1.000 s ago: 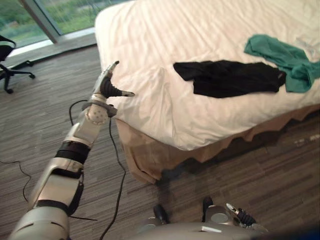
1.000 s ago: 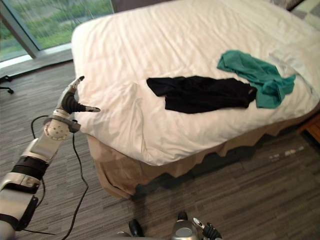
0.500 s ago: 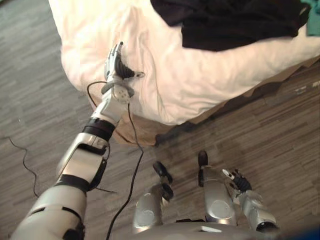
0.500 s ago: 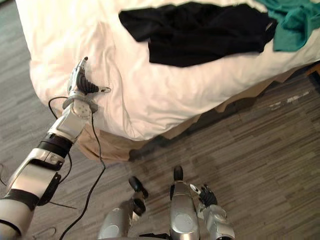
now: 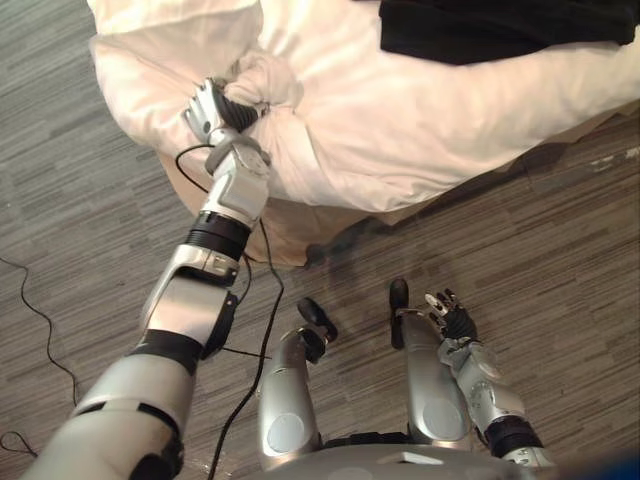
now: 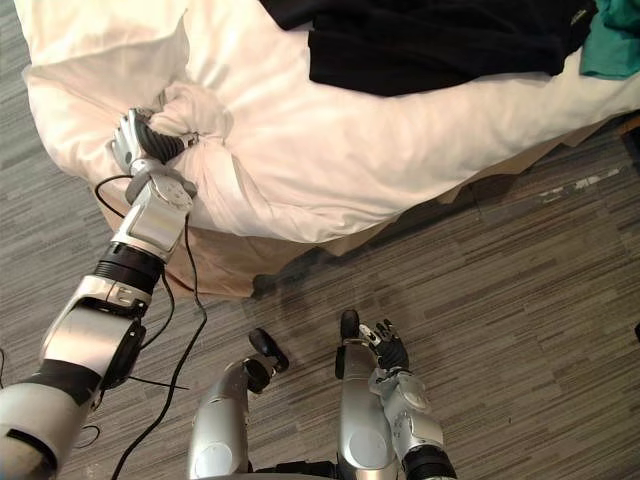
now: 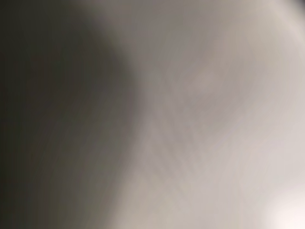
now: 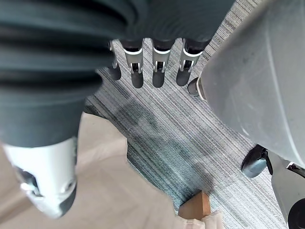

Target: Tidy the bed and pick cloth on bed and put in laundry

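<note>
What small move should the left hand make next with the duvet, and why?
Probably pull the duvet outward and down to smooth it. The left hand is curled round a gathered bunch of it at the corner, and the cover lies wrinkled around that grip. The right hand hangs open, idle.
</note>
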